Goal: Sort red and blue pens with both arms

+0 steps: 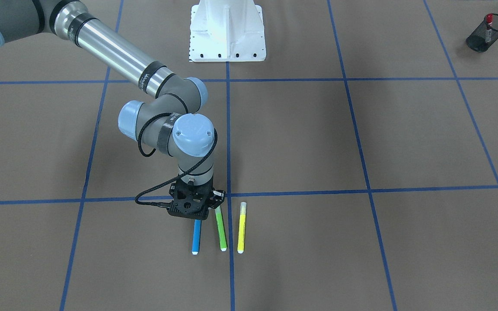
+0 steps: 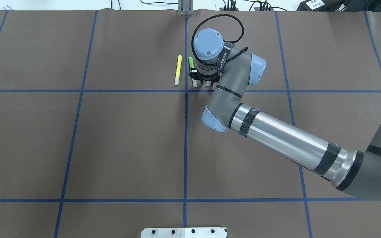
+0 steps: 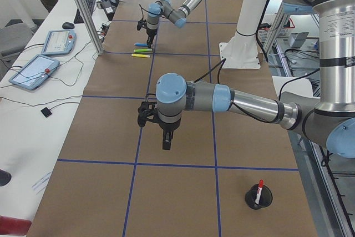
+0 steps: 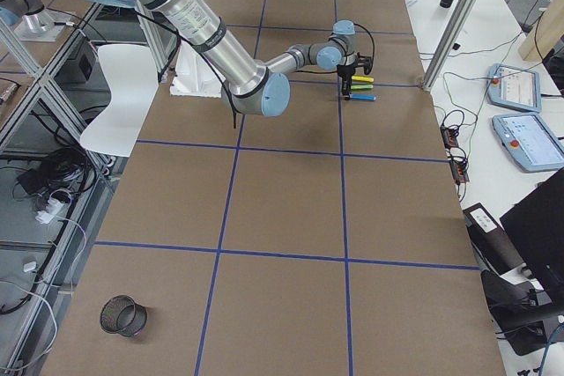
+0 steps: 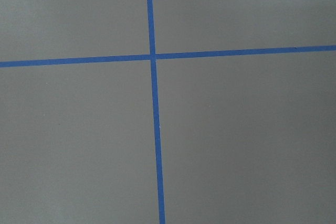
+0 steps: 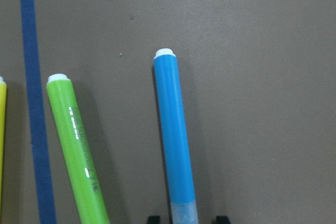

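The blue pen [image 1: 196, 237] lies flat on the brown table, with a green marker [image 1: 221, 231] and then a yellow marker [image 1: 241, 229] beside it. My right gripper [image 1: 189, 206] points straight down over the blue pen's cap end. In the right wrist view the blue pen [image 6: 176, 140] runs between the two black fingertips [image 6: 153, 217], with a gap on each side, so the right gripper [image 6: 186, 219] is open. The red pen [image 1: 488, 23] stands in a black mesh cup [image 1: 486, 36] at the far corner. My left gripper [image 3: 166, 137] hangs over bare table; I cannot tell its state.
Blue tape lines divide the table into squares. The white pedestal [image 1: 227, 30] stands at the robot's edge. A second black mesh cup [image 4: 123, 314] sits near the table's end on my right side. Tablets and cables lie on the white side bench [image 3: 39, 65].
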